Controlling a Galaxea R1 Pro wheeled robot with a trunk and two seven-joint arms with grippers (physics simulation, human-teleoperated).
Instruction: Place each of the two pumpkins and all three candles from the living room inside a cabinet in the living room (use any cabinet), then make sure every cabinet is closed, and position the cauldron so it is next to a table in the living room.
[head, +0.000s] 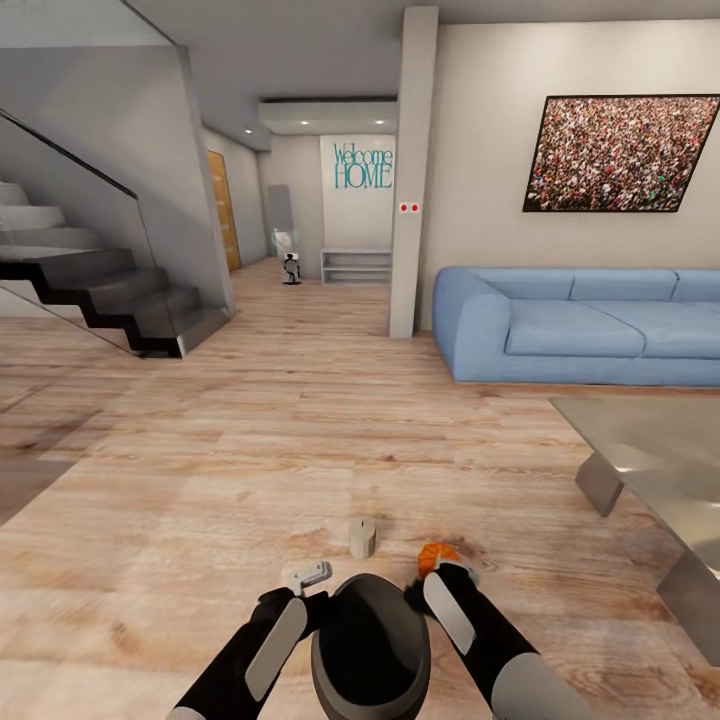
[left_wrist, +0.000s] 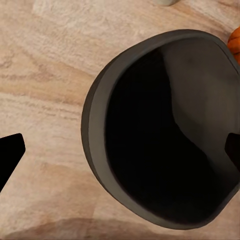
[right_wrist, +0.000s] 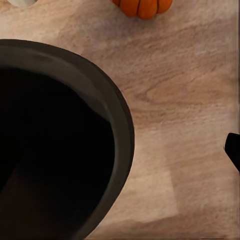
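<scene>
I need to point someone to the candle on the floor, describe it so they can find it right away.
Start at the blue sofa and come down across the wooden floor to the dark round cauldron between the robot's arms. Just beyond its rim stands the candle, a stubby beige cylinder, unlike the orange pumpkin beside it.

Matt dark-grey cauldron (head: 370, 650) on a pale wood-grain plank floor (head: 250, 450), beside a glossy reflective metal-look table (head: 660, 460) and a blue cloth-look sofa (head: 590, 325).

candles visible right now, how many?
1. One candle stands upright on the wood floor just ahead of the cauldron, left of the pumpkin. The cauldron or arms may hide others.
</scene>
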